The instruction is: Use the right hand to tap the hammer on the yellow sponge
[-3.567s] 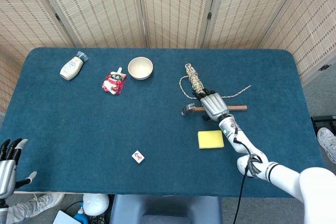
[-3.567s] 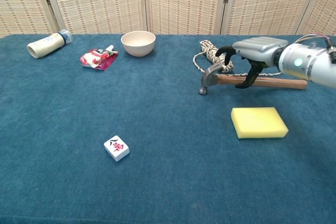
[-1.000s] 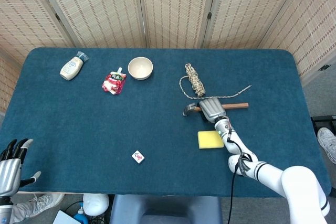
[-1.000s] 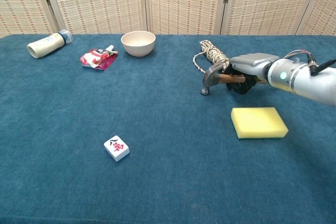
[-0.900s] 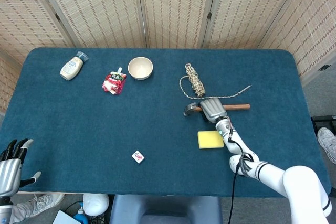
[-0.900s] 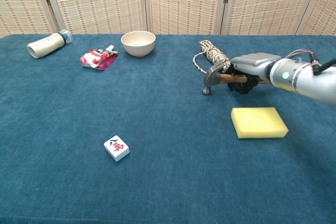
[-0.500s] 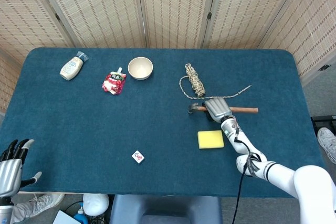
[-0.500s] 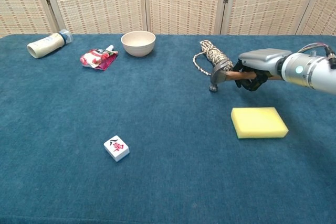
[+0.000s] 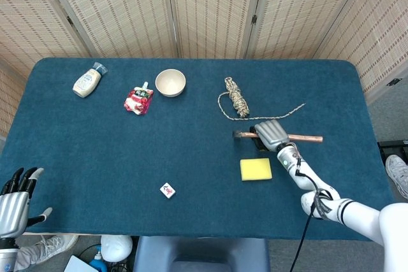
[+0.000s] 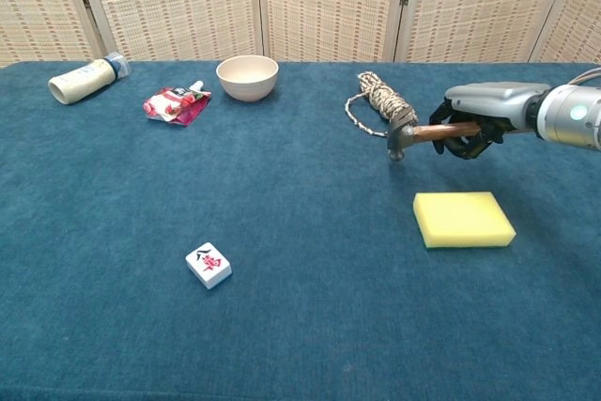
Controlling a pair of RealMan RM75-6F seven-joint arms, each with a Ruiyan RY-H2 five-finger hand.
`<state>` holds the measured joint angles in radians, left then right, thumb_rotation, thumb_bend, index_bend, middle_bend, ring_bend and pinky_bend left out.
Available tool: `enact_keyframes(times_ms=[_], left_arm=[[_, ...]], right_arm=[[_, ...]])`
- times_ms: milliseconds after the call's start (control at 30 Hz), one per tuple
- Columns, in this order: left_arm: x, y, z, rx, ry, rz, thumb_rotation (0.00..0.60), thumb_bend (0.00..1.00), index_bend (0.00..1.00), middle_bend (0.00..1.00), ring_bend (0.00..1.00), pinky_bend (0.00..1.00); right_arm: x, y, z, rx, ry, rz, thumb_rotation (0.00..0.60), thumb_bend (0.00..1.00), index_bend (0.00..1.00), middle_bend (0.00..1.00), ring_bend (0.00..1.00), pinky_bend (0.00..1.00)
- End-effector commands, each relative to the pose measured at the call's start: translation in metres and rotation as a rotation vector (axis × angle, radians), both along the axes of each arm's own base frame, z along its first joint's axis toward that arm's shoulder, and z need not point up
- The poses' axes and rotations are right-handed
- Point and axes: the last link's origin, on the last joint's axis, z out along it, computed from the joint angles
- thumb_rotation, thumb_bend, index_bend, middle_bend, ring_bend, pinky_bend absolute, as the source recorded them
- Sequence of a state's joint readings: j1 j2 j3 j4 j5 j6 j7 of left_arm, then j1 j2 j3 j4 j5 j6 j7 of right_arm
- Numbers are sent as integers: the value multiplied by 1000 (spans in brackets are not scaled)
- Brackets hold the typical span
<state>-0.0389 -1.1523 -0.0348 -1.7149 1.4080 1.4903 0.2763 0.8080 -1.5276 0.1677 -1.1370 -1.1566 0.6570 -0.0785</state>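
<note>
My right hand (image 9: 271,134) (image 10: 477,119) grips the wooden handle of the hammer (image 9: 306,137) (image 10: 413,134) and holds it off the table, roughly level. The metal head (image 10: 400,142) points left, above and left of the yellow sponge (image 9: 255,169) (image 10: 463,219). The sponge lies flat on the blue cloth, apart from the hammer. My left hand (image 9: 14,200) hangs at the table's near left corner, fingers spread, holding nothing; only the head view shows it.
A coil of rope (image 9: 237,100) (image 10: 384,99) lies just behind the hammer. A cream bowl (image 9: 170,82) (image 10: 247,76), a red pouch (image 9: 138,100) (image 10: 175,103) and a bottle (image 9: 88,80) (image 10: 84,79) sit at the back left. A small tile (image 9: 167,190) (image 10: 208,264) lies near the front.
My right hand closed on the hammer handle, lifted it off the cloth and carried it to the right. The sponge and my left hand stayed put.
</note>
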Motion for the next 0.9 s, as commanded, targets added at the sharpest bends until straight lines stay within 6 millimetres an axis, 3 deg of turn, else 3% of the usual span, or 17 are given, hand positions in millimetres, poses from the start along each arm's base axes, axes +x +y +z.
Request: enact_keyframes(times_ms=[33,433,900], left_arm=[[2,1,0,0,2,-6,600,199,138,140,65,203],[10,4,1,1,20,-21,600,199,142,155,65,203],[22,7,0,-15,39,-27,600,199,142,167,65,203]], right_arm=[[-4,7,7,18,-40,-10,600,968,817,793,723,789],[-5,36,25,130,-270,-27,600,967,848,836,801,846],[-35,78,71,213,-241,7,600,962,848,836,802,846]])
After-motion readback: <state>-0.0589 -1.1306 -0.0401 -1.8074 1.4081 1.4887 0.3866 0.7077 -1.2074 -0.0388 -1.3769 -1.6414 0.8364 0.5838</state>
